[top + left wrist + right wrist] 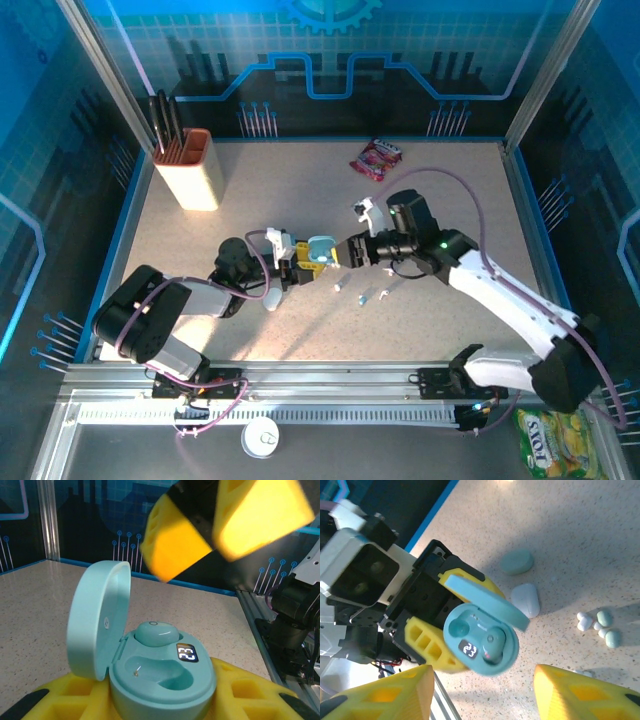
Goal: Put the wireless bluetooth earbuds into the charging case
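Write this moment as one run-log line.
left gripper: shut on charging case | lid: open | one earbud seated, other slot empty | right gripper: open above case | loose earbuds: on table

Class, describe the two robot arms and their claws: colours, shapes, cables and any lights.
Left arm: black joints, pale grey links. Right arm: white links, black joints, a small green light. Purple cables loop along both. The left claw and right claw have chunky yellow fingers with square recesses and black trim.

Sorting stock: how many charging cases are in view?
3: open light-blue case in the left tool; closed light-blue case and white case on the table. More may be hidden.
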`<state>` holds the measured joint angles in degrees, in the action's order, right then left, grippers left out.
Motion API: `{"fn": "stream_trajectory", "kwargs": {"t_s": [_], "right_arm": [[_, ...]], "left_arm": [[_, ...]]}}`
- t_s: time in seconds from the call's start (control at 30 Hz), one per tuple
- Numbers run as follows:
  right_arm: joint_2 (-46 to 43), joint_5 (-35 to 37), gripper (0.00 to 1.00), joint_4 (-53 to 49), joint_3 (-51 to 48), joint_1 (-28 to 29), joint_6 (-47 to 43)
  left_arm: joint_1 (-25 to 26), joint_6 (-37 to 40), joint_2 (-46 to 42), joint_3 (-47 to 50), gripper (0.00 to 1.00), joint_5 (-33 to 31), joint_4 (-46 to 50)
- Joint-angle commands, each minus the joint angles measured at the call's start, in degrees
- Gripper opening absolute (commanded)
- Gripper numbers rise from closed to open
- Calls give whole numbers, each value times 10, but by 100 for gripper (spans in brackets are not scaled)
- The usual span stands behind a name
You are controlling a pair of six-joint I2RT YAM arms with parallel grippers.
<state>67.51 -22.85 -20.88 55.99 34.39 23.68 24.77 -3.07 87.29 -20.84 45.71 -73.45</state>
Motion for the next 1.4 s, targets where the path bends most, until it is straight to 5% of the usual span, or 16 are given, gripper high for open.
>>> {"fn": "stream_trajectory", "kwargs": {"t_s": [0.0, 0.23, 0.53, 0.87, 1.37], "right_arm": [[-55, 34, 57, 9, -49, -18, 5], [-104, 121, 57, -20, -167, -35, 93], [58, 121, 56, 35, -180, -1, 117], [228, 173, 37, 12, -90, 29, 78], [244, 226, 15, -50, -71, 51, 57]], "left_arm": [[-20, -8, -20, 15, 37, -4, -39], [-50, -28, -31, 24, 37, 0, -66], [-50, -41, -42, 23, 37, -4, -69], [-50, -51, -72, 44, 37, -38, -68], [-50, -46, -63, 38, 38, -38, -68]]}}
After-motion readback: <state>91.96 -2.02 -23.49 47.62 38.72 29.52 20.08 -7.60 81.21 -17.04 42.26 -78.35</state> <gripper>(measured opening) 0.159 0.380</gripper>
